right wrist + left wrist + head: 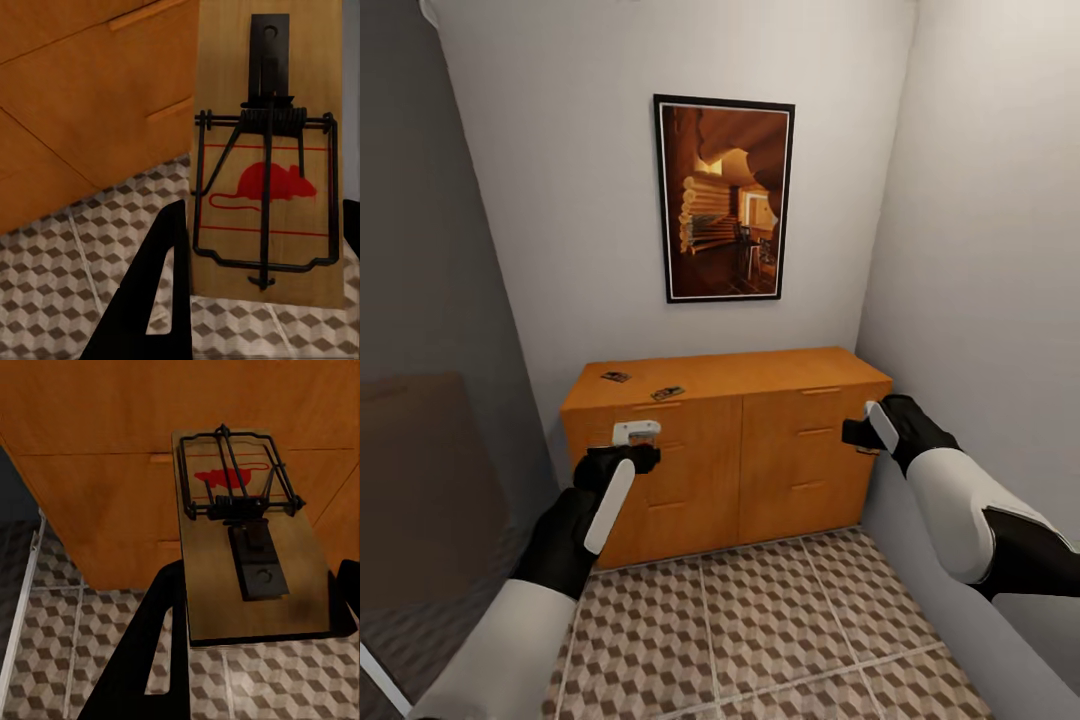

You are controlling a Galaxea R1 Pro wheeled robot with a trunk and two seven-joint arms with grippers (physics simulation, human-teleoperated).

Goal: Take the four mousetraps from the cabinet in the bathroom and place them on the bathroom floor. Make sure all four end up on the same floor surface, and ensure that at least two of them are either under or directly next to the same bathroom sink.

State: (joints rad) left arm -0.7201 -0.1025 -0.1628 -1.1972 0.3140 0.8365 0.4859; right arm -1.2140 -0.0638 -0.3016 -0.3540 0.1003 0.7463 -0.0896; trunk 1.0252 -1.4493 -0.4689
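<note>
- Gripping a mousetrap board (251,547) between its dark fingers (142,660), the left hand (632,445) hangs in front of the cabinet's (700,470) left drawers, the trap's wire bail and red mouse print facing the wrist camera.
- Pinched the same way in the right hand (870,430) is a second mousetrap (266,172), its spring and red mouse mark plain to see, held just off the cabinet's right end.
- Two more mousetraps lie on the cabinet's tabletop towards its left side: one (616,376) near the back left corner, the other (667,393) close to the front edge, a little apart from each other.
- The cabinet itself is low, orange-brown wood with slim bar handles, pushed against the back wall and filling the alcove nearly from side wall to side wall.
- Above it hangs a dark-framed picture (724,198) of a log interior on the pale wall.
- Below both hands spreads the bathroom floor (760,640), tiled in a brown-and-beige cube pattern with pale grout lines, running right up to the cabinet's foot.
</note>
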